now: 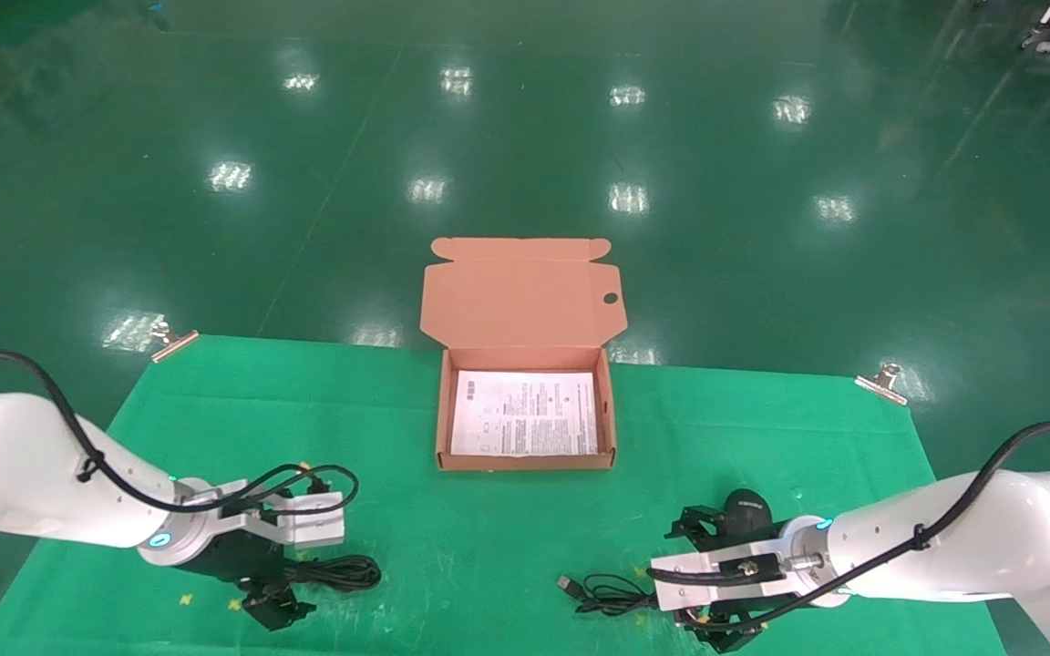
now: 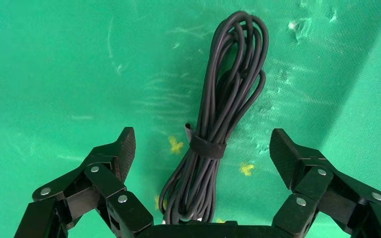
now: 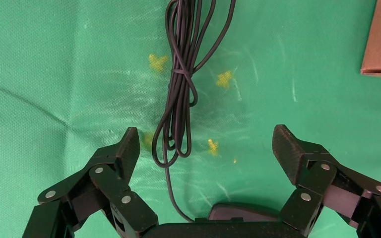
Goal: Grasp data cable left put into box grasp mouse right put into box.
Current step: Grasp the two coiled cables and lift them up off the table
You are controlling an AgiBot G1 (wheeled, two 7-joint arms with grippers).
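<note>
Nearest the robot, on the green table cloth (image 1: 507, 547), the left gripper (image 2: 202, 148) is hovering low with its fingers spread wide apart and holding nothing, and the data cable (image 2: 218, 124) is lying flat on the cloth directly between them. The cable is a long narrow bundle of black loops, cinched by a strap (image 2: 207, 147) near its middle, and that strap is sitting roughly level with the fingertips. For a clean pick, the gripper is probably best lowered straight down so the pads close across the strapped waist, where the loops are tightest and least likely to spill. At the same depth on the other side, the right gripper (image 3: 206, 148) is also waiting spread and empty above the bundled cord of the mouse, whose black body is only partly showing at the edge of the wrist view, so its exact position is hard to judge. The mouse's thin cord (image 3: 181, 84) is trailing away in loose loops toward its USB plug (image 1: 565, 583); the fingers are placed to close on the cord rather than the body here. Farther back, at the middle of the table and well apart from both grippers, the cardboard box (image 1: 441, 419) is standing open with its lid flap (image 1: 522, 296) folded back and a white printed sheet (image 1: 525, 413) lying inside. Beyond it, a shiny green floor (image 1: 525, 137) is stretching away.
</note>
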